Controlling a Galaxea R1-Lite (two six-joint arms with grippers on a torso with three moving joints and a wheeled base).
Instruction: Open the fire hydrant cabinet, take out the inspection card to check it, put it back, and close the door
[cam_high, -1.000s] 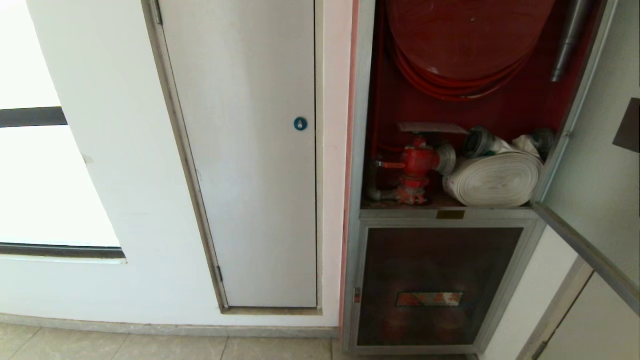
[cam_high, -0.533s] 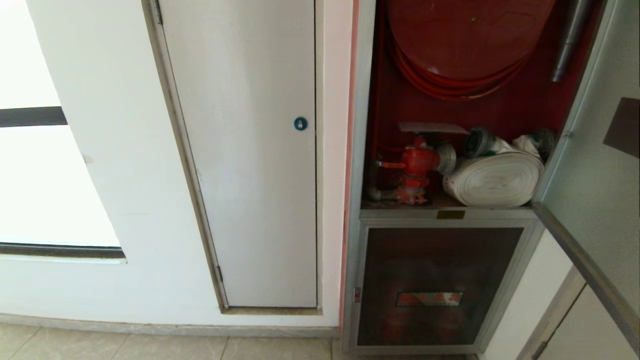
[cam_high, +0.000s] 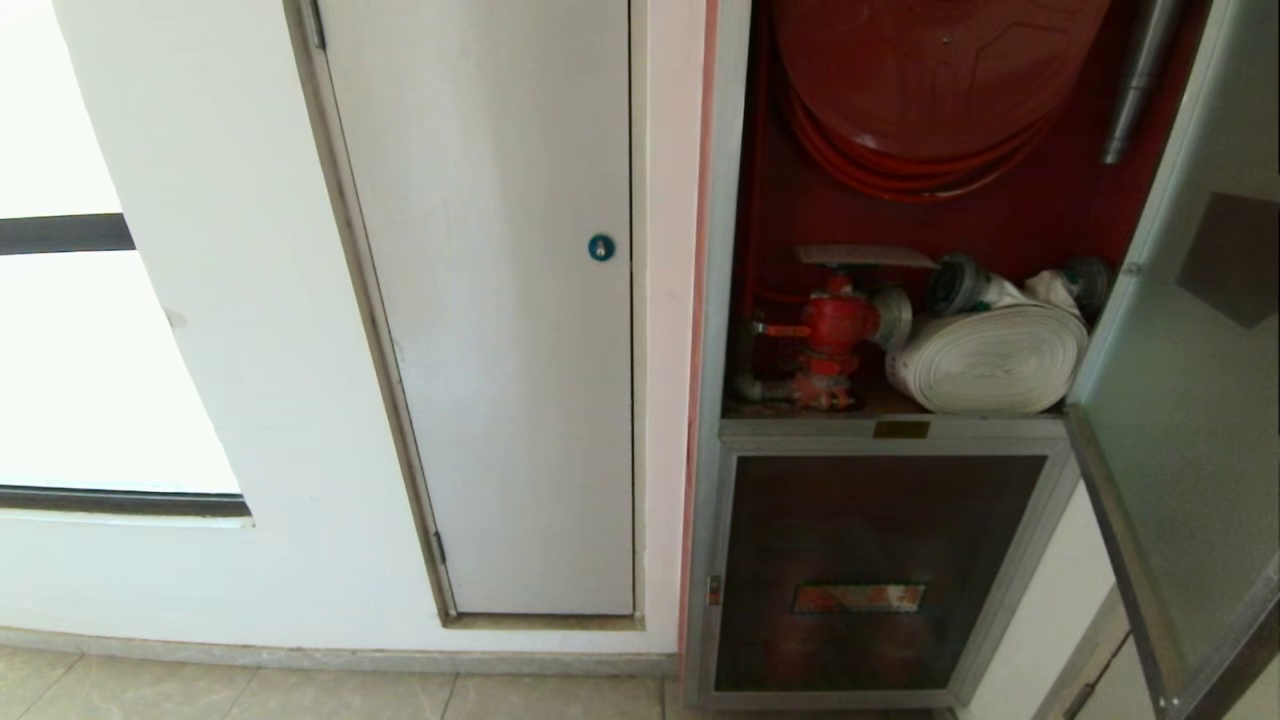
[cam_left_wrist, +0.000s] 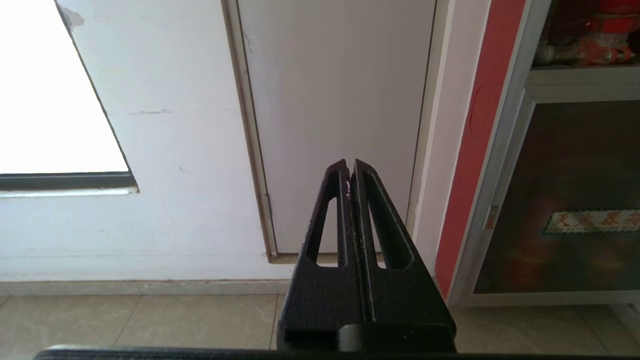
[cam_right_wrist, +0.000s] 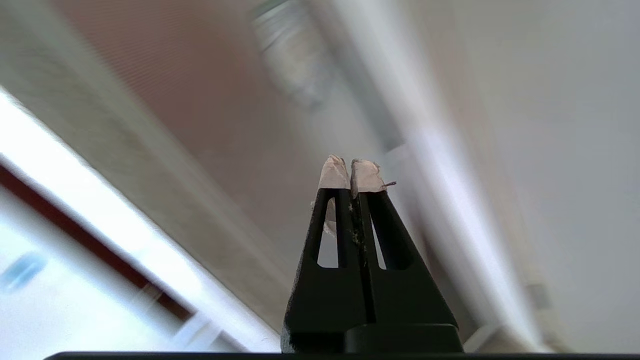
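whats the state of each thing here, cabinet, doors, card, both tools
fire hydrant cabinet: open, red interior showing
door: swung partway out on the right
inspection card: lying flat on top of the red valve
white hose: rolled up
lower door: closed
white door: closed
left tool: shut, empty
right tool: shut, empty

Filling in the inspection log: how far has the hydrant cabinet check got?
The door stands open at the right of the cabinet. The card lies flat on top of the red valve, so it is either untouched or already returned; I cannot tell which. No pincer holds anything: right pincer and left pincer are both shut and empty. The door is not yet closed.
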